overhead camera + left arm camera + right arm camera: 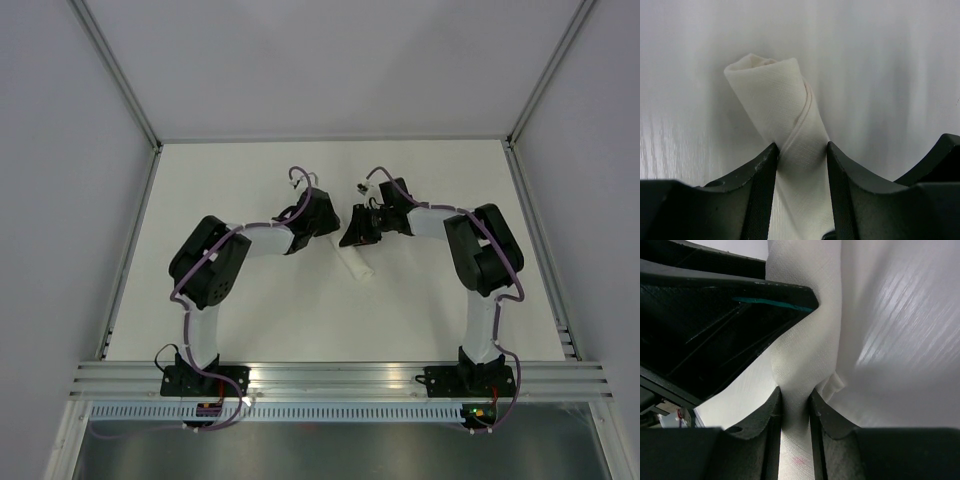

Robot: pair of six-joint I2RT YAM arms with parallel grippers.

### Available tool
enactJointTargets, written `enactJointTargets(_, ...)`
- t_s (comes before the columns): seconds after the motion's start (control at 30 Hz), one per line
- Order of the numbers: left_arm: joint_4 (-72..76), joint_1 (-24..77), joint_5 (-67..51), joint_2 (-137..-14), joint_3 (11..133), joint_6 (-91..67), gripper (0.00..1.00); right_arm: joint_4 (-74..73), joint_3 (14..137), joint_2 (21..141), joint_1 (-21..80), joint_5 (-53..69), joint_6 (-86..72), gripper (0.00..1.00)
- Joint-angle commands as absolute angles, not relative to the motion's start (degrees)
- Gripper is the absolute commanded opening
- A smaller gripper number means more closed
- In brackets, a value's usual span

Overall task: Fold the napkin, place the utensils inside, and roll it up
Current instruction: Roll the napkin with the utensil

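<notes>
White table (260, 315), seemingly aluminium rail (340, 373)

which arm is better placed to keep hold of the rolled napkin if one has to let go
Right, probably: the right gripper pinches the napkin flat between its jaws. The left gripper has its jaws either side of it, but a firm squeeze is not clear.

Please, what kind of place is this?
Probably a robot test cell in a laboratory: a white table walled by plain grey panels, with a left arm and a right arm bolted to an aluminium rail at its near edge.
</notes>
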State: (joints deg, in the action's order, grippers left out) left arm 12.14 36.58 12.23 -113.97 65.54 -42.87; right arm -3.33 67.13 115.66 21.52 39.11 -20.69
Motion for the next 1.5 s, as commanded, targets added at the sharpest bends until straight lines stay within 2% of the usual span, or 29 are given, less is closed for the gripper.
enactJointTargets(0.0, 9.67, 35.86, 7.65, -116.97, 70.66, -37.27, 0.49, -0.53, 68.73, 118.65, 22.15, 39.55, -26.45, 0.11)
enactJointTargets(0.4, 4.14, 34.54, 3.87, -122.96, 81.03, -33.31, 0.49, 8.61, 71.54, 122.69, 21.53, 37.71, -35.77, 0.11)
enactJointTargets(0.53, 2.03, 34.45, 3.25, -124.54, 84.37, -31.91, 0.49, 11.86, 71.98, 123.66, 20.83, 38.49, -38.4, 0.17)
enactJointTargets(0.83, 0.35, 34.1, 3.96, -125.95, 87.36, -30.85, 0.51, 9.85, 74.0, 122.17, 19.34, 39.37, -37.62, 0.18)
enactJointTargets(1.0, -1.14, 33.93, 3.6, -126.04, 87.71, -30.24, 0.51, 8.97, 74.36, 121.12, 18.81, 39.99, -36.74, 0.32)
enactJointTargets(1.47, -2.02, 33.58, 2.64, -126.04, 89.12, -29.62, 0.51, 9.06, 74.71, 118.04, 18.63, 41.4, -37.0, 0.49)
